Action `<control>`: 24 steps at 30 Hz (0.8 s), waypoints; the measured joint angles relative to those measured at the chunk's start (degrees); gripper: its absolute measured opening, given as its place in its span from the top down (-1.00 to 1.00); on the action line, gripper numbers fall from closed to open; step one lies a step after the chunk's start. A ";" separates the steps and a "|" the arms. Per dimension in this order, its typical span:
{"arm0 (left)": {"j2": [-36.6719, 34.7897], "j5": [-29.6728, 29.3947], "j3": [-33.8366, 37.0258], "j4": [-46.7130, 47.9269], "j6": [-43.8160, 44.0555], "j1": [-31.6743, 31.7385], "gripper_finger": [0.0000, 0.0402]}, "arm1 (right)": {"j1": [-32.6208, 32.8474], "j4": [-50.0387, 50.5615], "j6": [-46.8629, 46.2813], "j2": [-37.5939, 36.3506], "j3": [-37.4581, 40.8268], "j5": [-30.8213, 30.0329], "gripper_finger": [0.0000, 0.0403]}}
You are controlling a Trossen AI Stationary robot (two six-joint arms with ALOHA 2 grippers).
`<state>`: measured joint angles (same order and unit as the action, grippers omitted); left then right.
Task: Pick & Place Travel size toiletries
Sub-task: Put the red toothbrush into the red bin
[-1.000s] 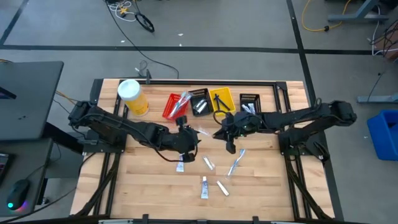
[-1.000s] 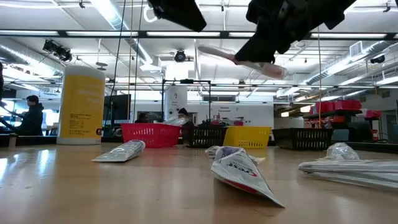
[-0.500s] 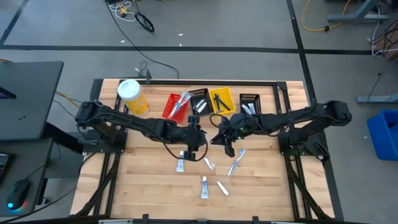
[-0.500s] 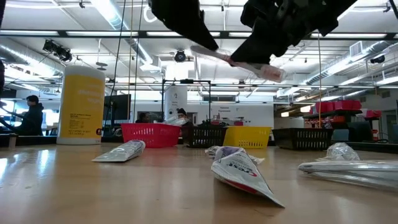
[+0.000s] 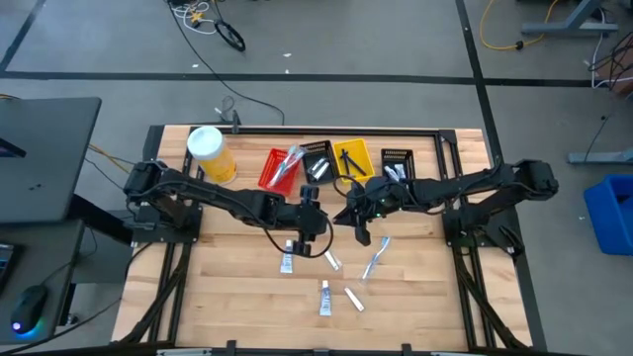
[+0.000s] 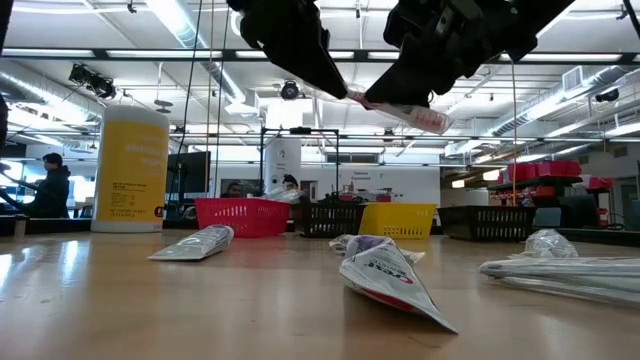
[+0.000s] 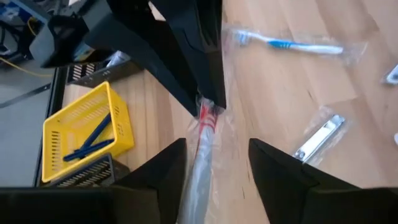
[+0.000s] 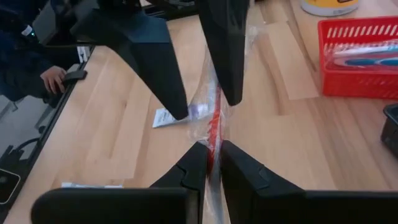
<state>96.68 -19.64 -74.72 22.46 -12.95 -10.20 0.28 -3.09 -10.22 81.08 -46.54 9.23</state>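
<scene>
— Where is the wrapped red toothbrush (image 8: 213,127)?

— Up off the table, clamped between the fingers of the right gripper (image 8: 211,163), which are squeezed nearly together on its clear wrapper. Its far end reaches to the left gripper (image 7: 213,163).

— Is the left one gripping it too?

— No. Its fingers are spread wide on either side of the toothbrush, not touching it that I can see.

— And the rest of the toiletries?

— Below the two grippers, on the wood: a blue toothbrush (image 7: 297,45), a small white tube (image 5: 323,297) and a white packet (image 5: 287,262). Beyond the grippers stand the red bin (image 5: 280,168) and yellow bin (image 7: 87,132).
</scene>
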 joint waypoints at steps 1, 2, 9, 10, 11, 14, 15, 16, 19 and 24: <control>0.00 -0.08 0.00 0.08 0.01 0.00 0.14 | 0.00 -0.04 0.00 0.00 0.00 0.00 0.79; 0.00 -0.09 0.00 0.07 0.00 0.00 0.19 | 0.00 -0.22 0.01 0.00 0.00 0.00 0.79; -0.02 -0.23 0.00 0.10 0.02 0.29 0.54 | 0.02 -0.85 0.20 0.00 0.00 0.50 0.79; -0.02 -0.21 0.00 0.12 0.02 0.37 0.59 | 0.02 -0.89 0.20 0.00 0.00 0.51 0.79; -0.02 -0.21 0.00 0.12 0.02 0.45 0.63 | 0.02 -0.92 0.22 0.00 0.00 0.49 0.79; -0.02 -0.02 0.00 0.37 0.02 0.55 0.75 | 0.00 -1.01 0.45 0.00 0.00 0.40 0.78; -0.02 -0.02 0.00 0.46 0.02 0.55 0.77 | 0.00 -1.05 0.46 0.00 0.00 0.42 0.78; -0.02 0.00 0.00 0.57 0.04 0.55 0.79 | 0.00 -1.03 0.46 -0.02 0.00 0.29 0.77; -0.02 -0.11 0.00 1.19 0.61 0.55 0.80 | 0.00 -0.75 0.68 -0.02 0.00 0.23 0.69; -0.02 -0.26 0.00 5.10 5.23 0.55 0.77 | 0.00 1.19 0.85 -0.02 0.00 -3.27 0.45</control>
<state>96.66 -19.90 -74.72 27.56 -7.72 -9.65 0.27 -1.90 -9.37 81.06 -46.54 5.96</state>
